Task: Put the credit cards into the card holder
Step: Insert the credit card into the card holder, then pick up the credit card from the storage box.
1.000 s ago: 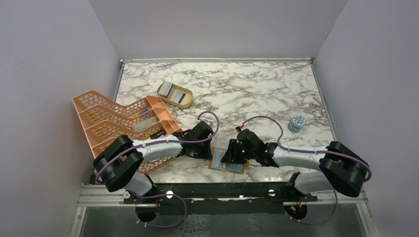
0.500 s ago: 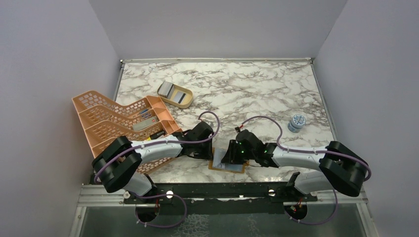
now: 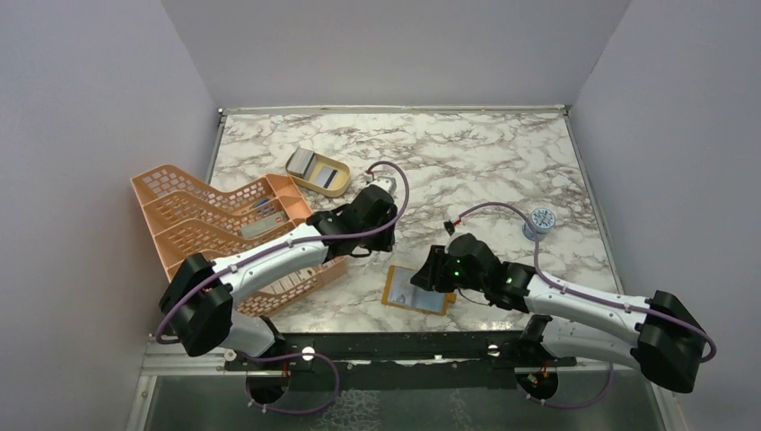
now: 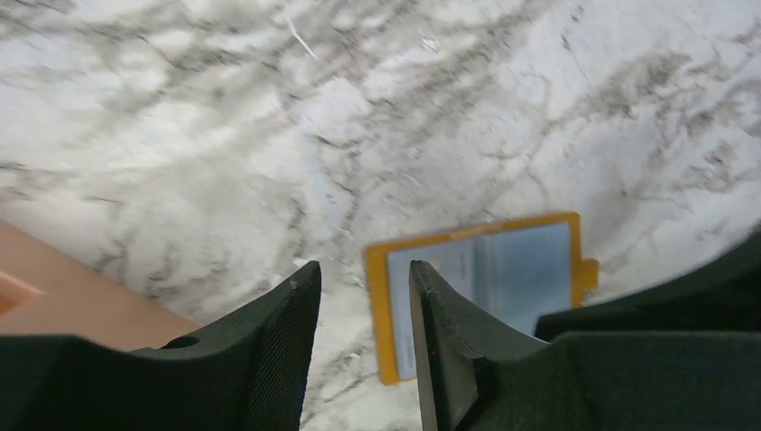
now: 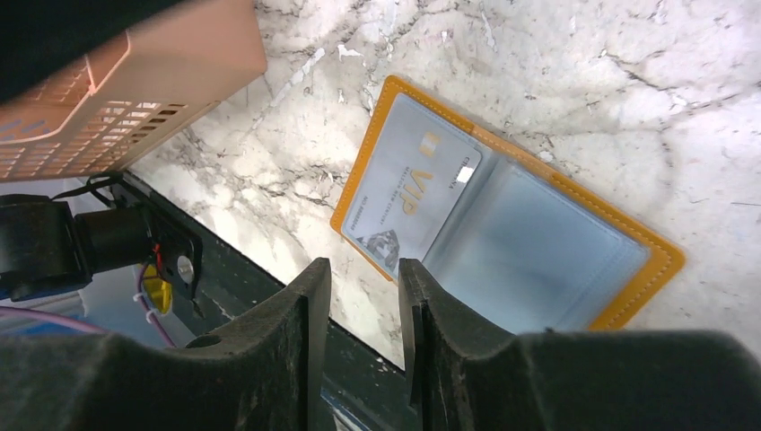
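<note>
The mustard-orange card holder (image 3: 415, 290) lies open and flat near the table's front edge, its pale grey-blue inside up. In the right wrist view (image 5: 574, 260) a silvery card marked VIP (image 5: 408, 202) sits in one of its pockets. Two pale grey cards (image 3: 305, 162) lie in the tan oval dish (image 3: 341, 187) at the back left. My left gripper (image 3: 380, 242) hovers behind the holder, jaws narrowly apart and empty (image 4: 363, 278); the holder shows ahead of it (image 4: 502, 269). My right gripper (image 3: 427, 277) hovers above the holder, jaws narrowly apart and empty (image 5: 363, 274).
The big peach lattice rack (image 3: 215, 238) stands at the left with small items in it, and shows in the right wrist view (image 5: 135, 90). A small round jar (image 3: 538, 222) stands at the right. The black mounting rail (image 3: 404, 346) runs along the front.
My left gripper has lifted off the card holder and drawn back towards the dish. My right arm has risen a little, its gripper still above the holder.
</note>
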